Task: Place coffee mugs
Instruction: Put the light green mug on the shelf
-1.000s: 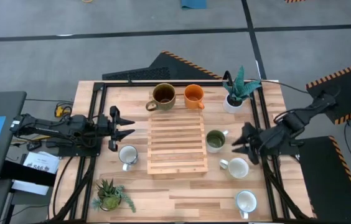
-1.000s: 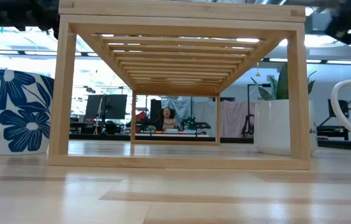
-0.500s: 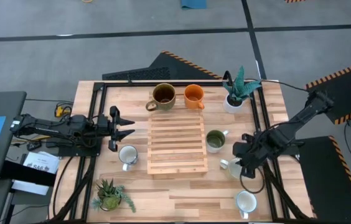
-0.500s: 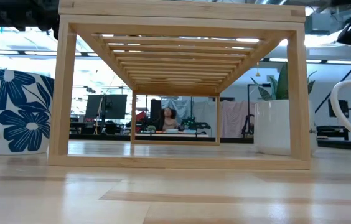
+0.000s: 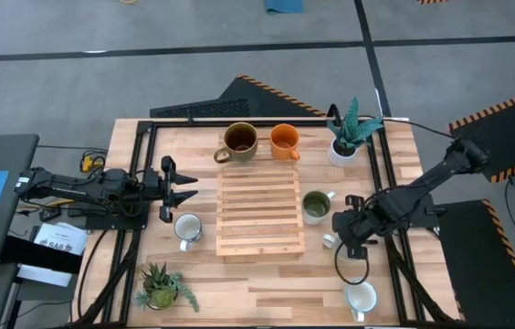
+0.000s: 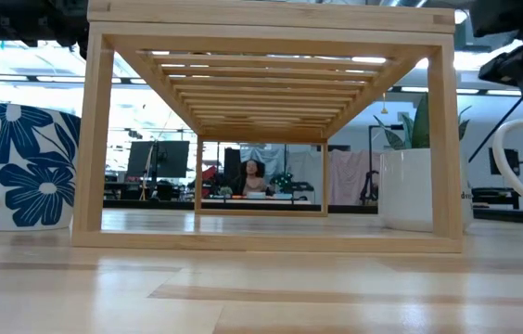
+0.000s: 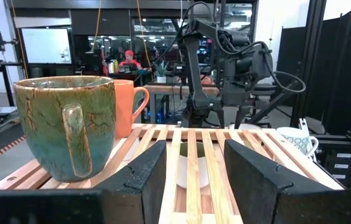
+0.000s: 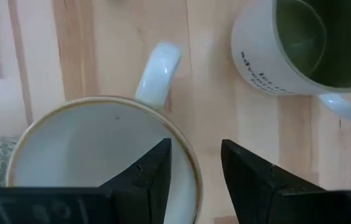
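Cream mug (image 8: pixel 94 155) sits on counter (image 5: pixel 267 292) at rack's (image 5: pixel 259 210) 4 o'clock; right gripper (image 8: pixel 191 168) hovers above, fingers apart straddling its rim, likely for a grasp. Left gripper (image 5: pixel 184 187) waits, parted, at 9 o'clock.

This place is a robotics lab or workshop. The wooden table (image 5: pixel 267 292) stands on a grey concrete floor (image 5: pixel 102 73) with black and orange hazard stripes (image 5: pixel 280 96) near its far edge. Beyond the table, the room holds monitors (image 6: pixel 158 158), black metal frames (image 7: pixel 325 74), another robot arm (image 7: pixel 225 56) on a bench, and a person (image 6: pixel 252 173) sitting at a desk far behind.
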Available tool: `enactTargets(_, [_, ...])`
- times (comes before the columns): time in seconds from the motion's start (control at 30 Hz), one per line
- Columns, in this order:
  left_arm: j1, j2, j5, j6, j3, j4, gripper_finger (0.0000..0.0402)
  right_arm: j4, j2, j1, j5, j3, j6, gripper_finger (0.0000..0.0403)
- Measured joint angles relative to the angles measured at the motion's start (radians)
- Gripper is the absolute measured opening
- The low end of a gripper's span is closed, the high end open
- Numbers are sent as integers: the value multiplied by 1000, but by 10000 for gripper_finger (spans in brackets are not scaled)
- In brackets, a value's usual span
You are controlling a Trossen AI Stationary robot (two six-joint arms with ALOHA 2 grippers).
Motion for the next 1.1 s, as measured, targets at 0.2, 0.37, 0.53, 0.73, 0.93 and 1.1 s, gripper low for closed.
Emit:
enactTargets(0.2, [0,0,0,-1,0,-8,147,-18,57,-2,-6,0,-3,161])
enactTargets(0.37, [0,0,0,-1,0,-9,147,-29,104,-2,-10,0,-6,136])
enactTargets(0.53, [0,0,0,-4,0,-9,147,-36,115,-20,-91,1,18,48])
enactTargets(0.73, [0,0,0,-7,0,-9,147,-114,88,-58,-134,74,50,47])
enactTargets(0.93, [0,0,1,-15,0,-9,147,-267,83,-74,-108,314,-13,47])
enactTargets(1.1, [0,0,1,-14,0,-9,147,-345,132,-86,-63,603,-57,47])
